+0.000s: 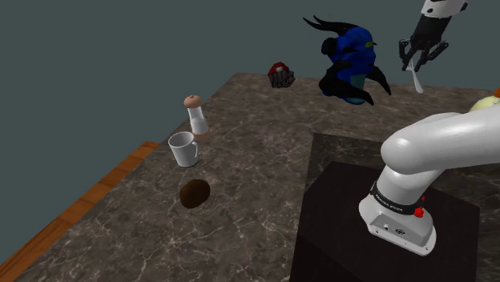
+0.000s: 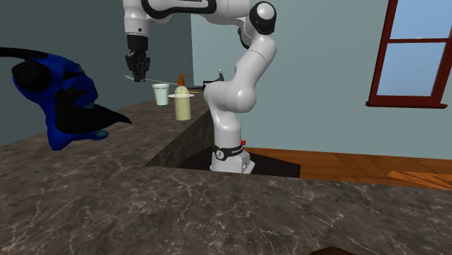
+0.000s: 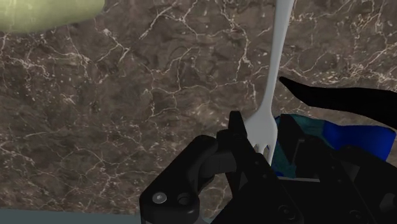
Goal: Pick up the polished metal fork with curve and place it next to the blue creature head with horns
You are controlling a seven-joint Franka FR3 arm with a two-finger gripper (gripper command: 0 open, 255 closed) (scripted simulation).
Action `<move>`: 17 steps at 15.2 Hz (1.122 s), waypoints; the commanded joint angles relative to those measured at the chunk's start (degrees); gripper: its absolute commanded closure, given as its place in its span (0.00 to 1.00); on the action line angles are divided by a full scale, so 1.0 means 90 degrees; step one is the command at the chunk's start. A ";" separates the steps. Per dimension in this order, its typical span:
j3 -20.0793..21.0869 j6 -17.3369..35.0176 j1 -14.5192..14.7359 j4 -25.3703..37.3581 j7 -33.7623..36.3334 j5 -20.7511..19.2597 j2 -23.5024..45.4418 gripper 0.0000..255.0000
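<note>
Grey-blue walls [image 1: 80, 64] are boxing the room. Wood floor [image 2: 348, 163] is running behind the arm, and a red-framed window [image 2: 420, 51] is sitting at 2 o'clock in the second exterior view. Dark veined stone counter [image 1: 248, 160] is carrying everything. Black stand [image 1: 377, 240] is sitting at 5 o'clock in the shoulder view, with the white arm [image 1: 449, 140] rising from it toward 12. Blue head [image 1: 348, 60] with black horns is sitting on the counter at 1 o'clock there. Gripper [image 1: 421, 54] is hanging in the air at 3 o'clock of the head, fingers clamping the pale fork [image 1: 415, 76] near its tines, handle sticking out past them. White mug [image 1: 183, 150], shaker [image 1: 196, 116] and brown lump [image 1: 195, 193] are sitting well off toward the head's 8 o'clock.
</note>
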 commanded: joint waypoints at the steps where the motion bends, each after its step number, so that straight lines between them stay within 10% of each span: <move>1: -0.0080 0.0175 -0.0018 -0.0173 0.0006 -0.0061 -0.0008 1.00; 17: -0.0661 0.1473 -0.0161 -0.1401 0.0123 -0.0551 0.0037 1.00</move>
